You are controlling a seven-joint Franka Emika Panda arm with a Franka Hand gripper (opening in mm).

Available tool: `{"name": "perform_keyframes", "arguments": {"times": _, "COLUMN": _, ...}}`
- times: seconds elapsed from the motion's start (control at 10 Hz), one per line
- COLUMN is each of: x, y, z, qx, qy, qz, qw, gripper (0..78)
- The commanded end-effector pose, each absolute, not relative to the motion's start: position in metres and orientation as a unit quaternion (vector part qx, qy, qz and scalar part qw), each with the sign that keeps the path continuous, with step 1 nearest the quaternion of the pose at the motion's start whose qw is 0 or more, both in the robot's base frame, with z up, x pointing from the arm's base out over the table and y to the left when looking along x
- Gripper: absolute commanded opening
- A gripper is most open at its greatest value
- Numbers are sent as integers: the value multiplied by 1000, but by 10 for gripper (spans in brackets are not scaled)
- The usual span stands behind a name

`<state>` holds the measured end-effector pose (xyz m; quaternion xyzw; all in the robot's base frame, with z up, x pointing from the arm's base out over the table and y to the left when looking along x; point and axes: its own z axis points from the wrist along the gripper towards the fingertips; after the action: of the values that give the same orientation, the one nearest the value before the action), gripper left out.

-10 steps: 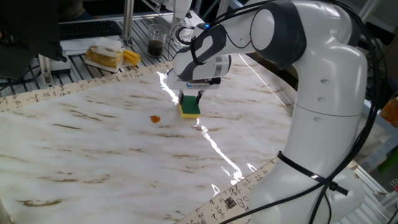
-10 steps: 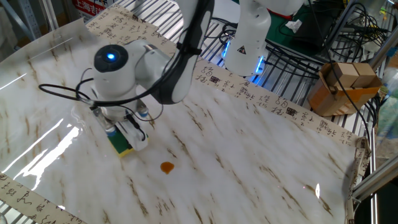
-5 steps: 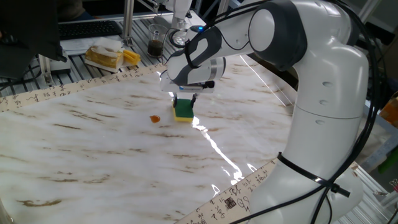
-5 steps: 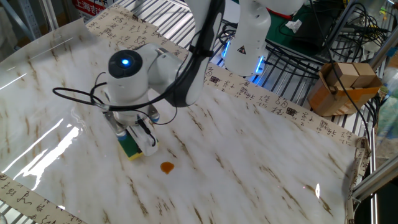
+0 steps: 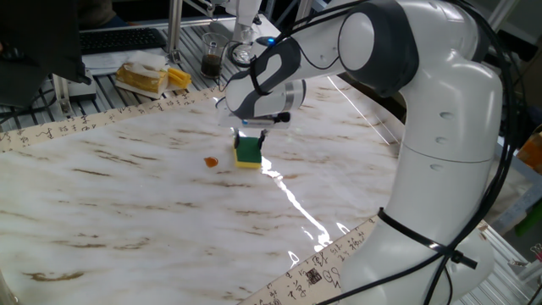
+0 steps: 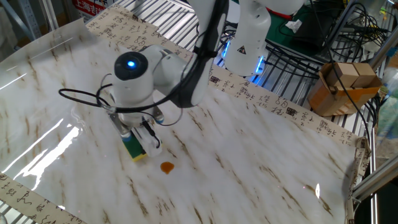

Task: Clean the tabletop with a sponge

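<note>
White and grey, my two-finger gripper (image 5: 251, 135) (image 6: 135, 134) points straight down and is clamped on the small rectangular sponge with a dark green scouring top over a yellow foam base (image 5: 248, 152) (image 6: 134, 148). My fingers pinch it from opposite sides. The sponge sits flat, its yellow base pressed against the glossy white marble-patterned tabletop with brown streaks (image 5: 152, 220) (image 6: 249, 162). Just beside the sponge, apart from it, lies a small orange blob (image 5: 211, 161) (image 6: 166, 167) on the marble surface. A bright streak of reflected light runs across the sheet next to the sponge. Around the sheet runs a beige border printed with black characters (image 5: 93, 119) (image 6: 273, 106). Beyond that border, on the grey slatted metal bench (image 5: 102, 80), rests a pale yellow lump in clear wrapping (image 5: 144, 76), and near it stands a small glass jar with dark contents (image 5: 212, 61). A brown cardboard box (image 6: 345, 84) sits right beside the sheet, off its edge.
</note>
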<state>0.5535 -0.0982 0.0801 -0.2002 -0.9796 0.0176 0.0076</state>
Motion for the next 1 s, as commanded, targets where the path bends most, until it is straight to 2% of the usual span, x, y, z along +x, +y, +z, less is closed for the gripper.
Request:
{"name": "perform_keyframes", "arguments": {"times": 0.1, "x": 551, "y": -76, "z": 76, "qx": -220, "qy": -975, "qz": 16, "qw": 3, "gripper": 12}}
{"name": "perform_keyframes", "arguments": {"times": 0.4, "x": 549, "y": -77, "z": 86, "qx": -220, "qy": -975, "qz": 11, "qw": 12, "gripper": 12}}
{"name": "perform_keyframes", "arguments": {"times": 1.0, "x": 549, "y": -77, "z": 85, "qx": -201, "qy": -980, "qz": 10, "qw": 4, "gripper": 12}}
